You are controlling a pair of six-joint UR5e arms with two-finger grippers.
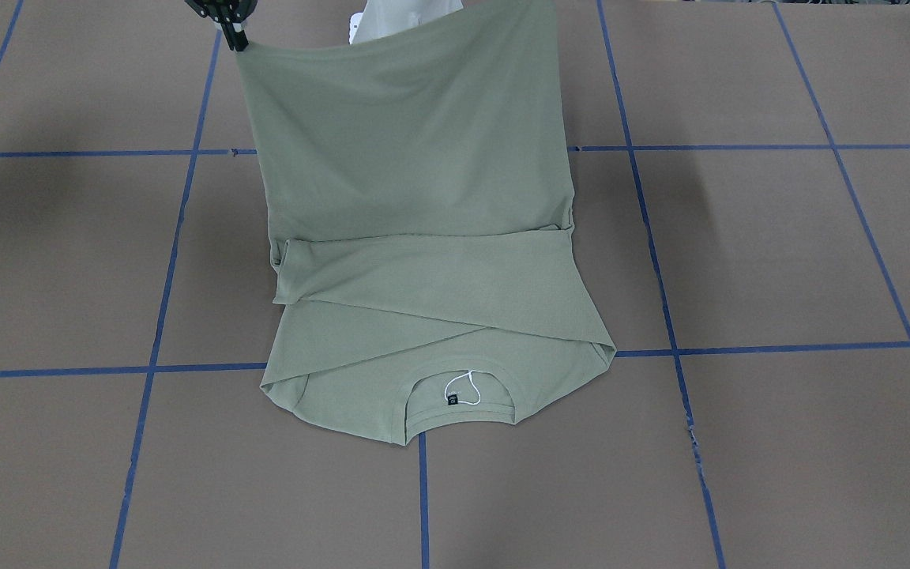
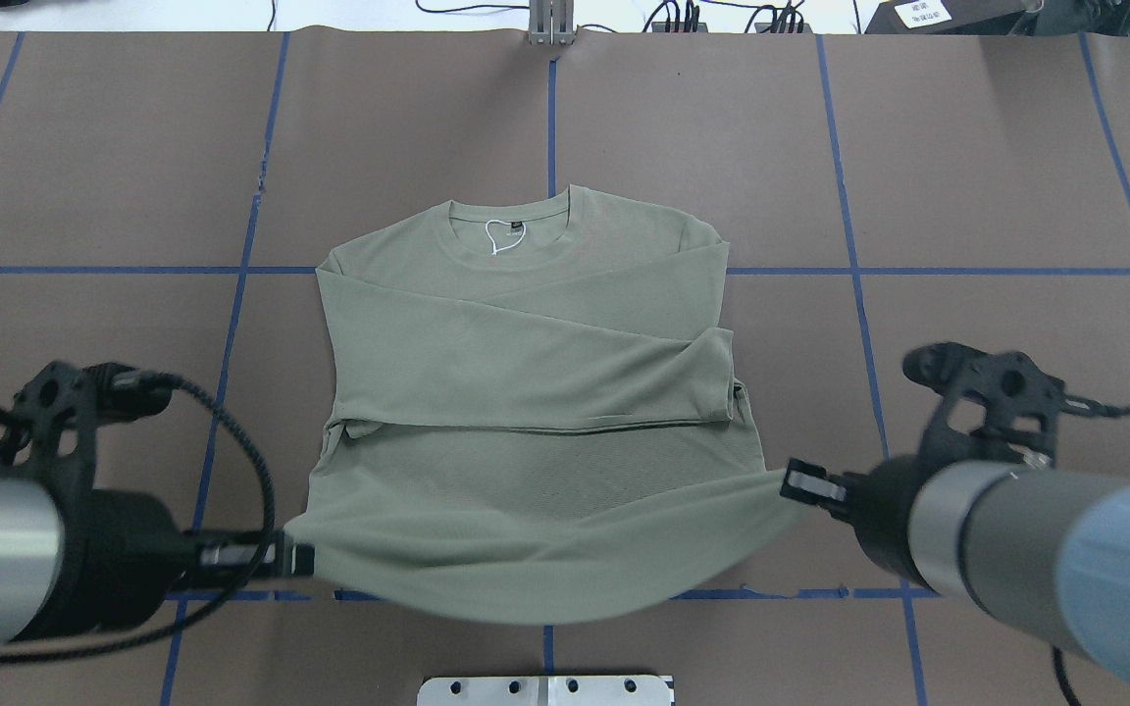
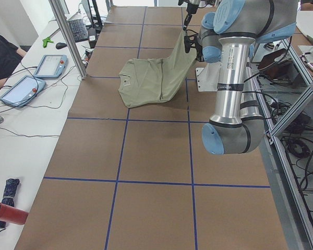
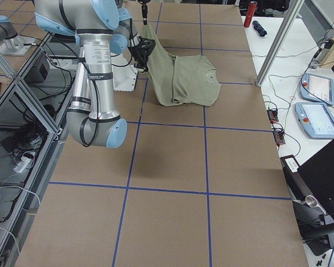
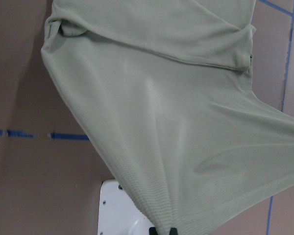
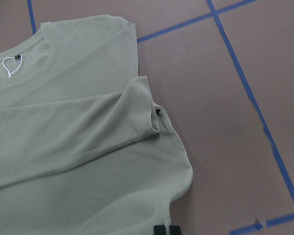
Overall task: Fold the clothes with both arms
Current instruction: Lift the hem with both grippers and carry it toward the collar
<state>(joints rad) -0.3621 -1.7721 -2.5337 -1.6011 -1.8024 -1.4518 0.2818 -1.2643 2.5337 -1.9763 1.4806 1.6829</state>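
Left gripper (image 2: 295, 559) and right gripper (image 2: 800, 482) each clamp a hem corner of the sage-green shirt (image 2: 526, 461), raised off the table (image 2: 967, 196). The sleeves (image 2: 545, 333) lie crossed; you have the hem-to-collar fold left.

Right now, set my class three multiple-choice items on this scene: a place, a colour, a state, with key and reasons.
1. Where does the collar of the shirt lie?
A) far from the robot
B) against the robot's base
C) tucked underneath

2. What colour are the tape lines on the table?
A) red
B) blue
C) yellow

3. How is the hem?
A) flat
B) rolled up
C) lifted by both grippers

Key:
1 A: overhead, the collar lies farthest from the arms.
2 B: blue lines cross the brown table.
3 C: the left gripper and right gripper each pinch a raised hem corner.
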